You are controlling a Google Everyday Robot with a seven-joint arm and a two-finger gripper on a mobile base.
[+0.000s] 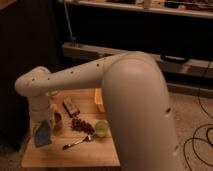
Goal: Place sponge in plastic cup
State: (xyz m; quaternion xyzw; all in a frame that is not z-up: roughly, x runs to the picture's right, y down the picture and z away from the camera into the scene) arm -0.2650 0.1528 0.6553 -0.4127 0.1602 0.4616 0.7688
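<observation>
A blue-grey sponge (42, 135) hangs from my gripper above the left part of the wooden table (75, 155). My arm reaches across from the right, bends at the elbow (32, 85) and comes down with the sponge at its end. My gripper (44, 122) is at the sponge's top, mostly hidden by the wrist. A small cup (57, 120) stands just to the right of the sponge, touching or nearly touching the wrist.
A brown bar (71, 106), a dark cluster of grapes (80, 124), a green cup (101, 128) and a fork (77, 141) lie mid-table. An orange bin (98, 100) is mostly hidden behind my arm. Dark shelving stands behind; cables lie on the floor to the right.
</observation>
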